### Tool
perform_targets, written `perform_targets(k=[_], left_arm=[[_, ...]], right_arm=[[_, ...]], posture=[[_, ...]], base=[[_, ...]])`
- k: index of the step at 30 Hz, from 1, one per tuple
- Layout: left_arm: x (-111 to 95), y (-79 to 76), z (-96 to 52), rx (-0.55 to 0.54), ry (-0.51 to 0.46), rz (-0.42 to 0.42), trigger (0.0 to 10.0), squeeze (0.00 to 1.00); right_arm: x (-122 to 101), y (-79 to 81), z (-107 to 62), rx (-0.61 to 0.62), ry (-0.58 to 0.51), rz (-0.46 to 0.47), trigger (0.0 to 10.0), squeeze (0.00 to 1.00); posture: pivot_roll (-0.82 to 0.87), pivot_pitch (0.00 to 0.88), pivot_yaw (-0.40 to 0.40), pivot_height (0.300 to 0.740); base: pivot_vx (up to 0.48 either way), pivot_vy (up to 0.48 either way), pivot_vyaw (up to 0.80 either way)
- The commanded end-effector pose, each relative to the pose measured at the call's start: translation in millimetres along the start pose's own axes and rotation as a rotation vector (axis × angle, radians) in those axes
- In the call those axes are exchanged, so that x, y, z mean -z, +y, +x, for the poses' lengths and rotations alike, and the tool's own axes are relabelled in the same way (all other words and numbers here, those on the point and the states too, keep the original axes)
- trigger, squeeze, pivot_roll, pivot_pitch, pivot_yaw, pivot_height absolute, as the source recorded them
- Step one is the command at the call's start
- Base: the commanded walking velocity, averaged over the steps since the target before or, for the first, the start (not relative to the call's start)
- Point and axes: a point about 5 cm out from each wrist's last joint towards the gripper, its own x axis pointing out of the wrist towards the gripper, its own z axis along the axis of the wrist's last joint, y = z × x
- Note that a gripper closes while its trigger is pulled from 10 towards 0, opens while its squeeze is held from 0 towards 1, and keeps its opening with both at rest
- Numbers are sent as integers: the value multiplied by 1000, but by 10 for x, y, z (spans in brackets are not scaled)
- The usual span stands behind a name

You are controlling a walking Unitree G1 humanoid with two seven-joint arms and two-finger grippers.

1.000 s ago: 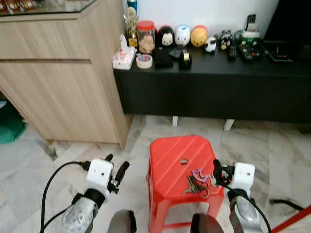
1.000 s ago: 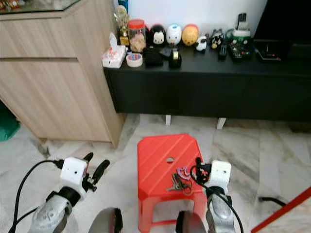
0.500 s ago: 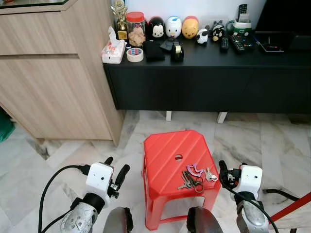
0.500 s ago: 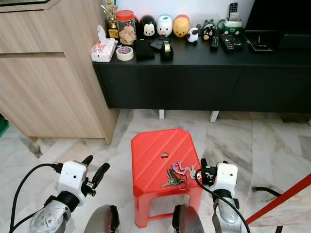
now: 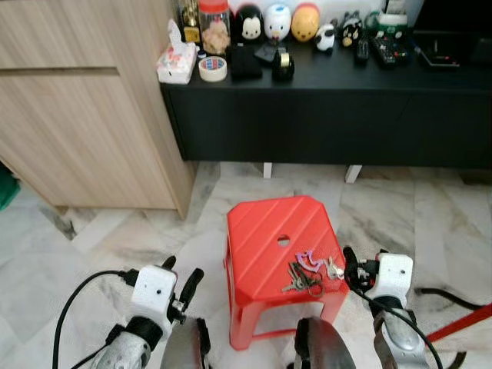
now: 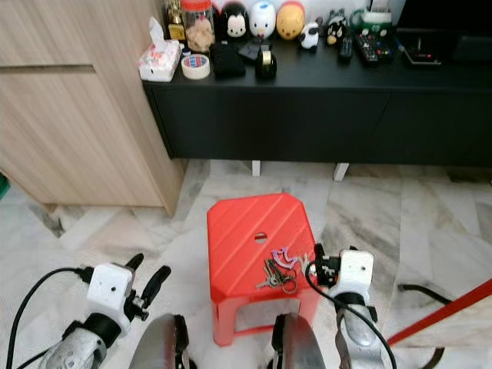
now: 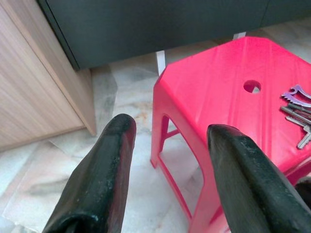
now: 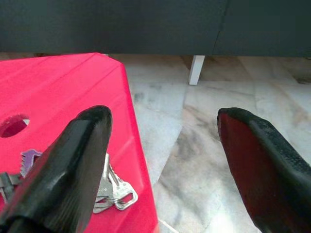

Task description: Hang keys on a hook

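The left gripper (image 5: 179,274) hovers low over the marble floor (image 5: 92,246), its fingers (image 7: 104,174) spread wide with nothing between them; ahead of those fingers and off to one side stands the red plastic stool (image 5: 280,265). The wooden cabinet (image 5: 84,108) rises beyond the left fingers. On the stool's top, near its right edge and past the round hole (image 5: 284,241), lies the bunch of keys (image 5: 306,270) with a purple tag, flat and untouched. The right gripper (image 5: 353,265) sits just beside the stool's right edge, fingers (image 8: 68,160) spread apart and empty; the keys lie beside its inner finger, close to its tip but not between the two. Beyond both grippers runs the black bench (image 5: 338,100) carrying a tissue packet (image 5: 176,61), a tape roll (image 5: 213,68) and round figurines (image 5: 277,21). Compared with half a second ago, the whole scene sits slightly higher in view, a camera shift; the keys keep their place on the stool, and both pairs of fingers remain as wide as before.
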Motion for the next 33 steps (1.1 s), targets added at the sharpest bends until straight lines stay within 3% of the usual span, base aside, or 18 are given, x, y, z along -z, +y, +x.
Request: perform_targets(k=[1, 9, 13, 15, 19, 26, 30, 33], left_arm=[[-7, -32, -22, 9, 10, -11, 10000, 0], [-87, 53, 44, -44, -25, 3, 10000, 0], [-111, 135, 112, -38, -34, 79, 10000, 0], [-119, 290, 171, -51, -34, 163, 10000, 0], [-185, 410, 228, -74, -55, 187, 10000, 0], [-201, 383, 271, -55, -64, 212, 10000, 0], [-170, 289, 265, -34, -60, 187, 10000, 0], [-170, 260, 257, -31, -61, 179, 10000, 0]], right_arm=[[-17, -11, -21, 6, -3, 8, 10000, 0], [-68, 9, 35, -21, 5, 3, 10000, 0], [-82, 32, 68, -37, 13, 2, 10000, 0], [-104, 31, 87, -48, 13, -2, 10000, 0], [-109, 2, 93, -55, 24, -13, 10000, 0], [-16, 58, 123, -115, 113, -11, 10000, 0], [119, 123, 169, -169, 244, -86, 10000, 0], [151, 151, 210, -182, 286, -69, 10000, 0]], posture=[[74, 216, -9, 607], [80, 225, -25, 607], [78, 223, -29, 607], [74, 221, -31, 607], [76, 225, -33, 607], [69, 238, -34, 607], [71, 240, -35, 607], [76, 238, -36, 607]], base=[[0, 0, 0], [0, 0, 0], [0, 0, 0], [0, 0, 0], [0, 0, 0], [0, 0, 0], [0, 0, 0], [0, 0, 0]])
